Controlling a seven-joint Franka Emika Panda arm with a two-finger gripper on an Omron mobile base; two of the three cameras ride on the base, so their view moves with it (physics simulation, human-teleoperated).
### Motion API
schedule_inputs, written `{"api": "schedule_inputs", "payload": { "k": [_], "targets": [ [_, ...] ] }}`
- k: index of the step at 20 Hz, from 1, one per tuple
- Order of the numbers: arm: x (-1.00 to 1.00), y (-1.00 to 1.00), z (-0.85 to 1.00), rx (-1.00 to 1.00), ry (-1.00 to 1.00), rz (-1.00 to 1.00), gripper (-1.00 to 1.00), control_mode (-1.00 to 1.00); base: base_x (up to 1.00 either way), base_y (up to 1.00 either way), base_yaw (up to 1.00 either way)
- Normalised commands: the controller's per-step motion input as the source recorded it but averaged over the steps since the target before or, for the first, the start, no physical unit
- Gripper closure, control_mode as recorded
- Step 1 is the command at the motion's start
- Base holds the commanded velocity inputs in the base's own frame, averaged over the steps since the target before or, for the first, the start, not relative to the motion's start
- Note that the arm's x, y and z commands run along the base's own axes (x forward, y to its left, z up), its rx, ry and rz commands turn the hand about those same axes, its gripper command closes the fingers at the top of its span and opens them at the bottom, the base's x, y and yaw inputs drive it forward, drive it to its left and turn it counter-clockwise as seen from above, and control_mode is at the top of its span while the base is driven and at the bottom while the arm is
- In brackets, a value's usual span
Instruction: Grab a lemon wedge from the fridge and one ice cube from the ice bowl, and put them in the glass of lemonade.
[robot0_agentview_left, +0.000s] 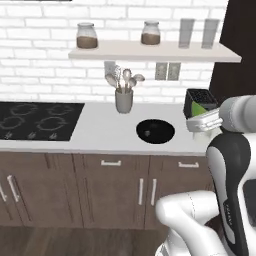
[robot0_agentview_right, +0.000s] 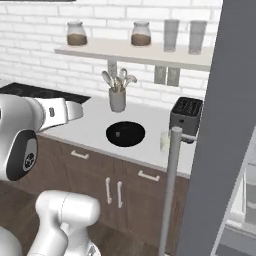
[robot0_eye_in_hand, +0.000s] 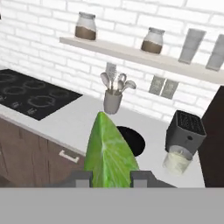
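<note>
Glossy black ice bowl; matt white counter; brown wood cabinets; clear glass of lemonade.

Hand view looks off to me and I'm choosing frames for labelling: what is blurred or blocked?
Hand view: the lemon wedge between the fingers looms large, hiding part of the ice bowl. Right base view: the fridge door blocks the right side. All views soft, no glare.

Both base cams sit behind the arm, left and right, sharing the bench; hand cam faces it closer.
</note>
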Motion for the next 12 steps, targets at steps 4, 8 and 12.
{"api": "schedule_inputs", "payload": {
  "k": [4, 8, 12],
  "targets": [
    [0.0, 0.0, 0.0, 0.0, 0.0, 0.0, 1.0, 1.0, 0.96, 0.16, -0.63],
    [0.0, 0.0, 0.0, 0.0, 0.0, 0.0, 1.0, 1.0, 1.0, 0.23, -0.63],
    [0.0, 0.0, 0.0, 0.0, 0.0, 0.0, 1.0, 1.0, 0.78, 0.28, -0.63]
  ]
}}
